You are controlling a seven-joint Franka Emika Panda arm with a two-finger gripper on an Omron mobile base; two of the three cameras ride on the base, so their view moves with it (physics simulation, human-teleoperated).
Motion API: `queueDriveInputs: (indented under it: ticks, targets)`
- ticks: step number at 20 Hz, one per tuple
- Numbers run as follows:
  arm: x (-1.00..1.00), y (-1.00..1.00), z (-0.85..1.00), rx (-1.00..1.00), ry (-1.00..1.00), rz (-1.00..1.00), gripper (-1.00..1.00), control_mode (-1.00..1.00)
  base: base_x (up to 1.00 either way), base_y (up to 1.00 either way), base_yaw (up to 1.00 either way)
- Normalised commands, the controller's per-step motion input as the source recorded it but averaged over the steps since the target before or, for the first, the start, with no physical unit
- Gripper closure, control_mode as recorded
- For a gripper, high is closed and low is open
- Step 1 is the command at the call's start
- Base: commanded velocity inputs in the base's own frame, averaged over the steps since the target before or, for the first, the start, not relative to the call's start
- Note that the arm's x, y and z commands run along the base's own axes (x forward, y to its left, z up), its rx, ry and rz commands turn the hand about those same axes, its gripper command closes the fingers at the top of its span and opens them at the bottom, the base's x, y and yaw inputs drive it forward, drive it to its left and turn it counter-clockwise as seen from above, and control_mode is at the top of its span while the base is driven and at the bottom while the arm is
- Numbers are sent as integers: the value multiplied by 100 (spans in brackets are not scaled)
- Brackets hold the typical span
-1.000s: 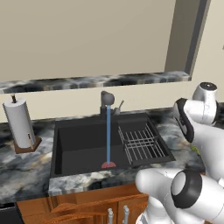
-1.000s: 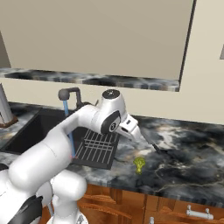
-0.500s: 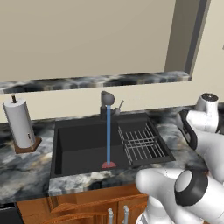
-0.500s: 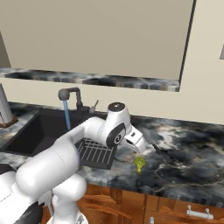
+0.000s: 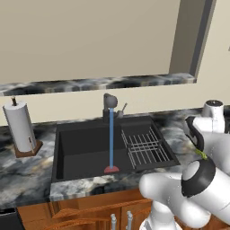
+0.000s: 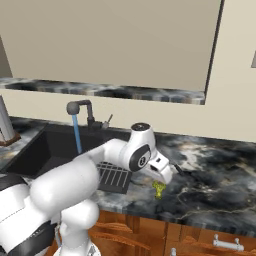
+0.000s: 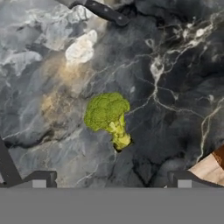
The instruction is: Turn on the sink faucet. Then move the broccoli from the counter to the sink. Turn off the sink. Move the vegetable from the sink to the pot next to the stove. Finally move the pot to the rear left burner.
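The arm has swung away from the sink [image 5: 72,143] and dropped toward the desk [image 6: 220,185] on its right side, so the tool [image 7: 111,181] now hangs low over the broccoli [image 7: 108,113], which lies on the dark marble just right of the sink's drying rack [image 6: 114,176] and close to the desk's front edge; in the hand view it sits between the two finger tips and a little ahead of them, not touched. The fingers stand fully apart with nothing between them. Water runs in a blue stream from the faucet [image 5: 109,101] into the basin, so the first step looks done and this reads as the approach for the pickup. A second ago the hand was higher and further back over the rack's edge; since then it has come forward and down, while the broccoli, faucet and paper towel roll [image 5: 19,126] have stayed put
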Motion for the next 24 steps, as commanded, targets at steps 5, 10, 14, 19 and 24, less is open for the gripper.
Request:
queueDriveInputs:
  ticks: [5,10,14,19,24]
  targets:
    - [-1,-27,-25,0,12,-2,-100,-100,0,0,0]
    - [0,-26,-15,2,7,-1,-100,-100,0,0,0]
    - [6,-8,-9,6,1,0,-100,-100,0,0,0]
    - [10,0,-7,7,0,0,-100,-100,0,0,0]
    - [11,0,-7,6,1,0,-100,-100,0,0,0]
